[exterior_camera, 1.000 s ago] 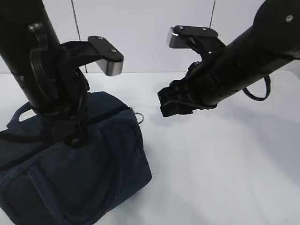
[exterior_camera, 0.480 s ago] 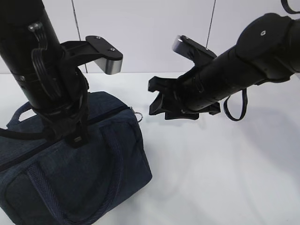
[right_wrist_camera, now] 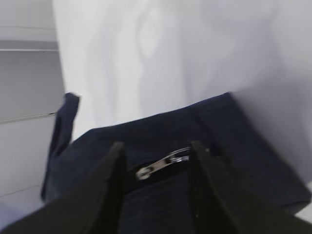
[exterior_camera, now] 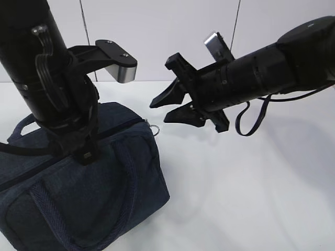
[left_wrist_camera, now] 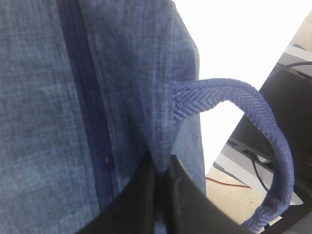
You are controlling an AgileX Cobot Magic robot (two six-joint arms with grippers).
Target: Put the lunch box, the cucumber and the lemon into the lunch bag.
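Navy lunch bag [exterior_camera: 78,178] sits zipped on the white table [exterior_camera: 251,183]; left gripper [left_wrist_camera: 163,195] pinches its fabric; right gripper [exterior_camera: 165,107] hovers apart, jaws spread, empty.

A boxy dark navy fabric lunch bag [exterior_camera: 84,188] sits on a white table [exterior_camera: 251,198]. The right arm's black gripper [exterior_camera: 166,107], jaws parted, hangs just beside its top.

My left arm [exterior_camera: 57,89] hides much of the lunch bag [exterior_camera: 104,178], itself cut off at the left and lower edges; my right wrist view is blurred; the bag's contents cannot be seen
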